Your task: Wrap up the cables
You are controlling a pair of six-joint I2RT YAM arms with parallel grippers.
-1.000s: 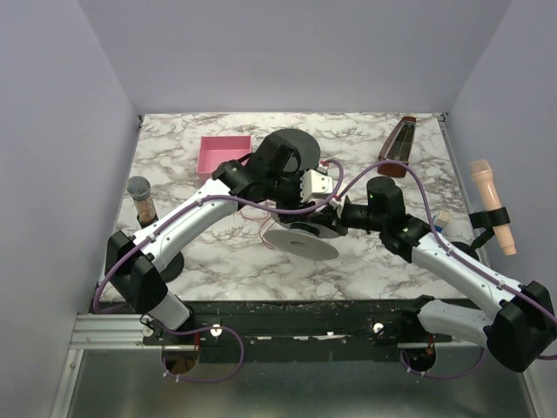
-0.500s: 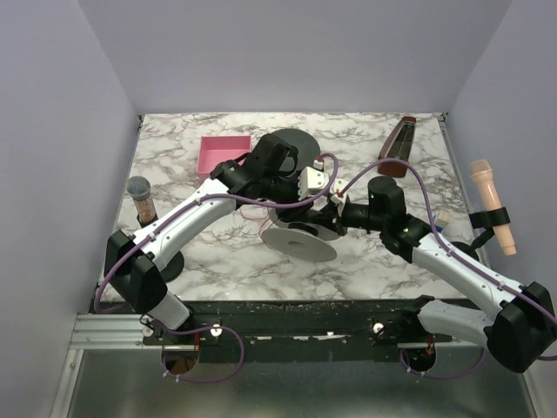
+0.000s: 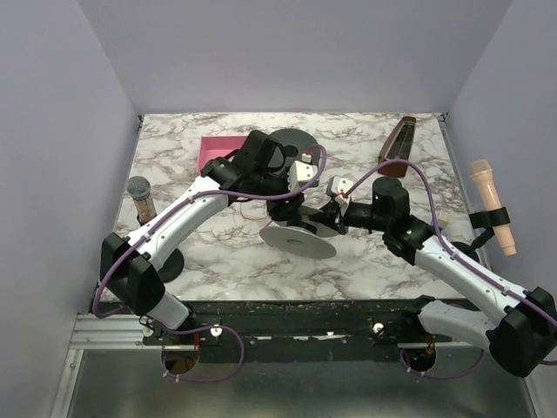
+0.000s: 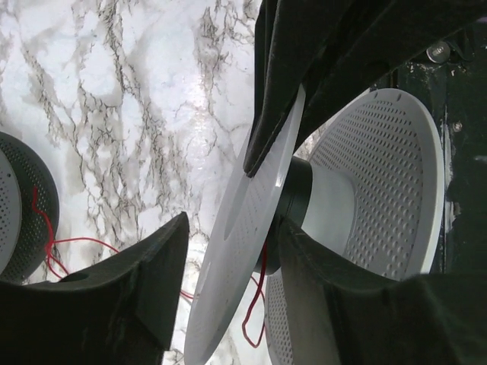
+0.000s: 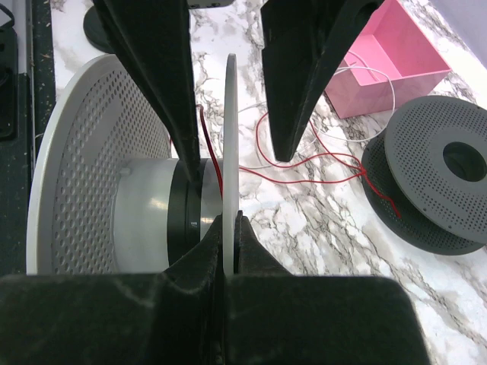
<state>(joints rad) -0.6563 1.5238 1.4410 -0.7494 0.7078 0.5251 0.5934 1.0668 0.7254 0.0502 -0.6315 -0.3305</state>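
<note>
- Two arms met over the white spool point(image 3: 298, 237) in the overhead view, near the middle of the worktop point(image 3: 218, 261). The left tool point(image 3: 294, 207) sat at its 11 o'clock side and the right tool point(image 3: 320, 219) at its 2 o'clock side. A dark spool point(image 3: 291, 144) lay beyond at 12 o'clock and a pink box point(image 3: 213, 155) at 10 o'clock. The wire was too fine to follow from up there.
- Seen from the left wrist, the left tool point(image 4: 232, 228) was released. Its fingers point(image 4: 129, 289) stood either side of the white spool's thin flange without pinching it. The red cable point(image 4: 49, 242) lay in loose loops on the marble at 8 o'clock, close to the dark spool point(image 4: 15, 198). Another strand hung by the hub at 6 o'clock.
- Seen from the right wrist, the right tool point(image 5: 230, 219) was clenched on the flange's rim at 6 o'clock, holding the white spool on edge. The red cable point(image 5: 304, 173) ran from the hub out towards 3 o'clock, reaching the dark spool point(image 5: 437, 175).
- The winding looked barely begun. To do it well, the right grip should hold firm so the spool cannot tip. The left tool would best pinch the strand close to the hub, not the flange. It should then lead the strand round between the two flanges under light tension. Wire this fine would likely slip or snag on the dark spool if pulled hard.
</note>
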